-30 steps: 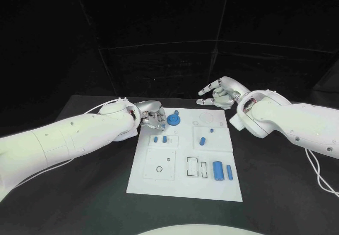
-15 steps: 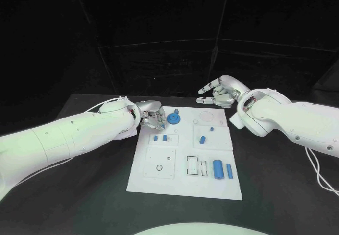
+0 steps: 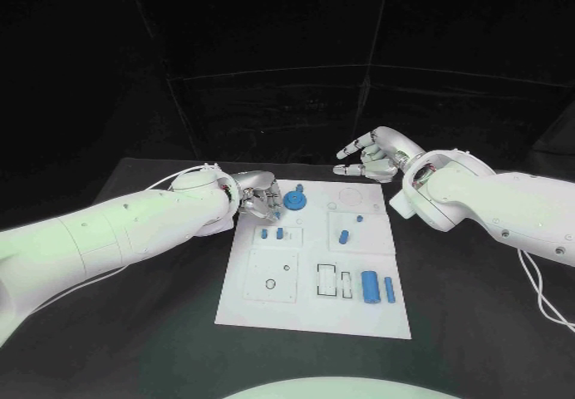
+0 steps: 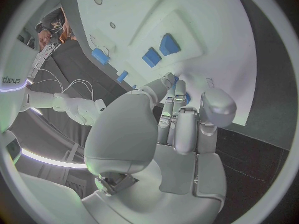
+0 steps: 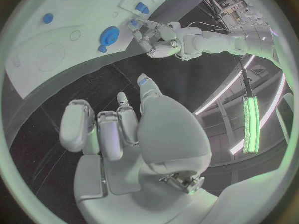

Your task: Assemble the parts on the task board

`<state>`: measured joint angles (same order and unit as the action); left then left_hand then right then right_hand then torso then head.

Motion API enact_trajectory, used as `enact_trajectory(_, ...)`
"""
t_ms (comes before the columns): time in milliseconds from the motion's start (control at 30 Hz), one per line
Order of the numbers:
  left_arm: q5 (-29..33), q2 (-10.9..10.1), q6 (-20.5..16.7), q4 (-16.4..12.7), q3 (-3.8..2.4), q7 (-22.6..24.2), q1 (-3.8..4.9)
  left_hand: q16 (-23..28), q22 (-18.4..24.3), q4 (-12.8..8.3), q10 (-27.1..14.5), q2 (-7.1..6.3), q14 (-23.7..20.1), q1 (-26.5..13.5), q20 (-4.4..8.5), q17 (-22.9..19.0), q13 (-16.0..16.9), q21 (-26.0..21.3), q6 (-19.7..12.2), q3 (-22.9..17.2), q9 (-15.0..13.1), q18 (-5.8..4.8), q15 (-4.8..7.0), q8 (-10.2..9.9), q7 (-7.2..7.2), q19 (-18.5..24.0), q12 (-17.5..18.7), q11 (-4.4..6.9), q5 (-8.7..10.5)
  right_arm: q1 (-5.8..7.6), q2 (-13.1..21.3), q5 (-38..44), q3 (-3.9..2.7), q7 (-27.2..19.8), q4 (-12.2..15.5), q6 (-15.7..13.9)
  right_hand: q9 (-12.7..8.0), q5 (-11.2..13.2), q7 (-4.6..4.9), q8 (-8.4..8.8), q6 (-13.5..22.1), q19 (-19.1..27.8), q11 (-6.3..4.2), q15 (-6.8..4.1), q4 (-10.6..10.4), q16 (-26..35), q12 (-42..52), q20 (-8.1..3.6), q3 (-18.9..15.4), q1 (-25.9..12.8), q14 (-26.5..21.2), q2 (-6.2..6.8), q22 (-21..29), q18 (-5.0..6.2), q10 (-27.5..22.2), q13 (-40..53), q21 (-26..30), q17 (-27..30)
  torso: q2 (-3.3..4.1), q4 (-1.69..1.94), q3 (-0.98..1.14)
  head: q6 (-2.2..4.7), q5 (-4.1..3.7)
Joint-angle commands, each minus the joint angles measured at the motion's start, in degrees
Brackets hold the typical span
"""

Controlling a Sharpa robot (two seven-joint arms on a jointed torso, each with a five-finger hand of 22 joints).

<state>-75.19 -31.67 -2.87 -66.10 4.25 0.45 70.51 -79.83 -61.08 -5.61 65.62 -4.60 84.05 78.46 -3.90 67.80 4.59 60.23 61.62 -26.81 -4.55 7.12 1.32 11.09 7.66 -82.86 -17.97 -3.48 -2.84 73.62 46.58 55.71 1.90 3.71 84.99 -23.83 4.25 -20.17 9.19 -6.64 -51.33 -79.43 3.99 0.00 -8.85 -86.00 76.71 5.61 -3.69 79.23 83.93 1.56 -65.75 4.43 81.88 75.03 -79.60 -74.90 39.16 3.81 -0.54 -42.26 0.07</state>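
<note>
Blue parts [image 3: 371, 288] on task board [image 3: 314, 320] (recesses included)

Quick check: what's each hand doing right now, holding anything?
Left hand: over the task board far-left corner by the round blue part; whether it holds anything cannot be told.
Right hand: open, empty, beyond the board.

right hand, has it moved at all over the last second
No. The right hand sits in the same spot past the far edge of the task board, fingers apart and holding nothing, as in the earlier head views.
</note>
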Motion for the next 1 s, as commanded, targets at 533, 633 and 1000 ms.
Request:
enact_trajectory(533,-1.0,0.3,1.4,0.7,-0.02,-0.6,-0.26,0.2,0.0,-0.3,0.4,-0.17,1.8,-0.7,-0.08,-0.1,-0.1,0.1,0.5,0.1,0.0,-0.68,0.15,-0.4,0.0,-0.1,0.3,0.07,0.12,0.12,-0.1,0.1,-0.03,-0.4,0.0,-0.1,-0.1,-0.3,-0.03,-0.21,-0.4,0.5,0.01,-0.44,0.3,0.3,-0.1,0.0,-0.2,0.0,3.9,-0.75,0.1,0.36,-0.4,2.2,0.2,-4.5,-0.03,-0.01,0.0,-0.23,-0.1)
enact_trajectory(633,-1.0,0.3,1.5,0.6,-0.02,-0.7,-0.28,0.2,0.1,-0.3,0.4,-0.26,1.8,-0.8,-0.09,-0.1,-0.1,0.1,0.4,0.1,0.1,-0.67,0.13,-0.5,0.02,-0.1,0.4,0.05,0.12,0.12,-0.1,0.1,-0.03,-0.4,0.0,-0.1,-0.1,-0.3,-0.03,-0.21,-0.4,0.5,0.01,-0.44,0.3,0.3,-0.1,0.0,-0.2,0.0,3.9,-0.75,0.1,0.36,-0.4,2.2,0.2,-4.5,-0.05,-0.01,0.0,-0.24,-0.11)
enact_trajectory(1000,-1.0,0.3,0.4,0.5,-0.02,-0.7,-0.32,0.1,-0.3,-0.8,-0.3,-0.83,1.7,-1.4,-0.51,-0.2,-0.3,0.3,-2.7,-0.1,1.0,-0.81,-0.55,-2.8,1.22,0.0,1.4,-0.84,0.12,0.11,-0.1,0.1,-0.03,-0.4,0.0,-0.1,-0.1,-0.3,-0.03,-0.21,-0.4,0.5,0.01,-0.44,0.3,0.3,-0.1,0.0,-0.2,0.0,3.9,-0.75,0.1,0.36,-0.4,2.2,0.2,-4.5,-0.06,0.03,0.0,-0.16,-0.05)
